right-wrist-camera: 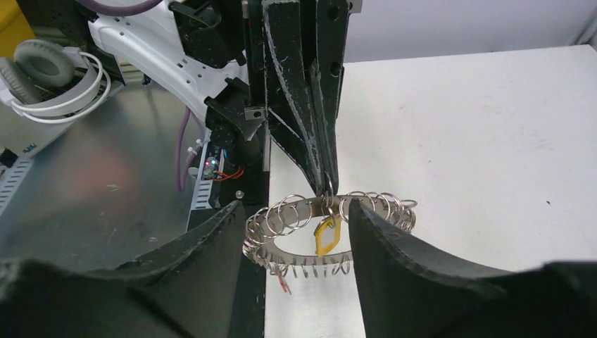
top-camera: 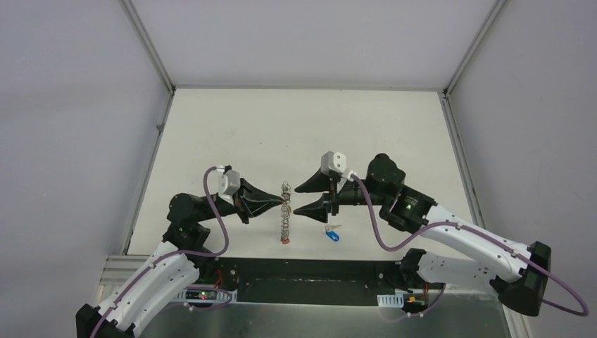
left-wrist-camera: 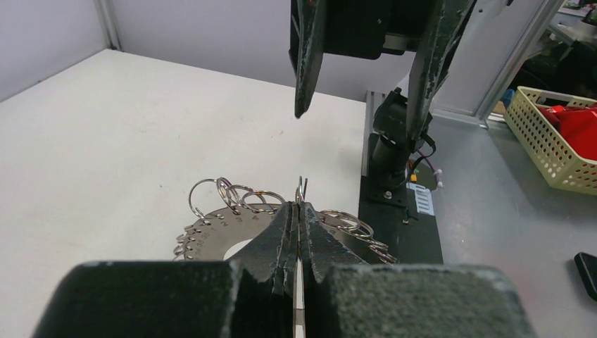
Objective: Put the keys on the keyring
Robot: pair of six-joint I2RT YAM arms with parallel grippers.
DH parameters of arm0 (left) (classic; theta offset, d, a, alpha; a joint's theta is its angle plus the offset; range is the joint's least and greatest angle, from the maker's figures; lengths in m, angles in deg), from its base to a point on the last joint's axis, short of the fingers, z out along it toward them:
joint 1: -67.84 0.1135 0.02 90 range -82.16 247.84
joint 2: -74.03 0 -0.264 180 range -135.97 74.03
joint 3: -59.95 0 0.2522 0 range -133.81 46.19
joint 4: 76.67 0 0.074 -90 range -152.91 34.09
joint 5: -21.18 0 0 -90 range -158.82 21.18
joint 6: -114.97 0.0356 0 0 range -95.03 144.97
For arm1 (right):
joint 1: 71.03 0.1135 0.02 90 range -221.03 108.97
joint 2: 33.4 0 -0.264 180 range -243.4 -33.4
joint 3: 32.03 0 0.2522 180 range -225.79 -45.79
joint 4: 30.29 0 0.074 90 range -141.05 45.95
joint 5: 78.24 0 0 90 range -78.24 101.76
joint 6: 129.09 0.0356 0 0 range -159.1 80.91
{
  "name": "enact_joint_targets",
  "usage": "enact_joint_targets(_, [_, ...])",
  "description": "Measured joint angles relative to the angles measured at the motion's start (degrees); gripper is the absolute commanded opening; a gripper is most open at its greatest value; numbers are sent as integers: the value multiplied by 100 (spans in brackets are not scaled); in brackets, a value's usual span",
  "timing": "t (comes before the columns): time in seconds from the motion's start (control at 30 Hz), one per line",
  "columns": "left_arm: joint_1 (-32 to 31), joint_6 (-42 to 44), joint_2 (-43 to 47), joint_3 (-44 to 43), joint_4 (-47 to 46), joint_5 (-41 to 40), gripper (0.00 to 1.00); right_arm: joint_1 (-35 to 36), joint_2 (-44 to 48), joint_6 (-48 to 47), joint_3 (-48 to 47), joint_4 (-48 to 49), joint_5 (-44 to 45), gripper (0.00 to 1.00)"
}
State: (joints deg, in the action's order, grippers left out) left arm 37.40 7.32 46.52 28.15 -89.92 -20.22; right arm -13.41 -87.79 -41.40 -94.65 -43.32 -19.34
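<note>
Basket: a pale, perforated basket (left-wrist-camera: 542, 144) sits off the table at the right edge of the left wrist view. Something red (left-wrist-camera: 581, 123) is inside, but I cannot make out what.
Ring carrier: a metal disc (left-wrist-camera: 211, 236) fringed all round with split rings hangs in the air from the left claw, between the two claws.
Left claw: the left gripper (top-camera: 280, 204) is pinched tight on one keyring (right-wrist-camera: 329, 190) at the top of the disc. The thin wire loop pokes out past its fingertips.
Right claw: the right gripper (top-camera: 296, 201) has its jaws open just short of the disc and grips nothing.
Yellow-tagged key: the yellow-tagged key (right-wrist-camera: 327, 236) hangs against the disc just under the left claw's tip. I cannot tell whether it is threaded on.
Blue-tagged key: the blue-tagged key (top-camera: 332, 233) lies flat on the table, under the right arm and touched by nothing.
Only from above: the blue tag shows there — neither wrist camera catches it.
Only from the right wrist: white headphones (right-wrist-camera: 53, 77) on the grey bench (right-wrist-camera: 105, 176).
Red tag: a red tag (top-camera: 285, 240) dangles at the disc's near end.
In the way: the right claw's own dark fingers (right-wrist-camera: 394, 260) hide the disc's flanks — and the left claw's fingers hide most of the held ring.
</note>
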Motion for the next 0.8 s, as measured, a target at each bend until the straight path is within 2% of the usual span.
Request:
enact_joint_targets(0.07, [0, -7, -15, 0, -76, 24, 0, 0, -149, 0, 0, 188, -173, 46])
enact_joint_targets(0.4, [0, -96, -28, 0, -229, 103, 0, 0, -702, 114, 0, 553, -345, 37])
enact_joint_targets(0.57, [0, -105, -28, 0, -264, 103, 0, 0, -789, 155, 0, 678, -348, 29])
enact_joint_targets(0.8, [0, -109, -28, 0, -262, 125, 0, 0, -909, 199, 0, 728, -348, 13])
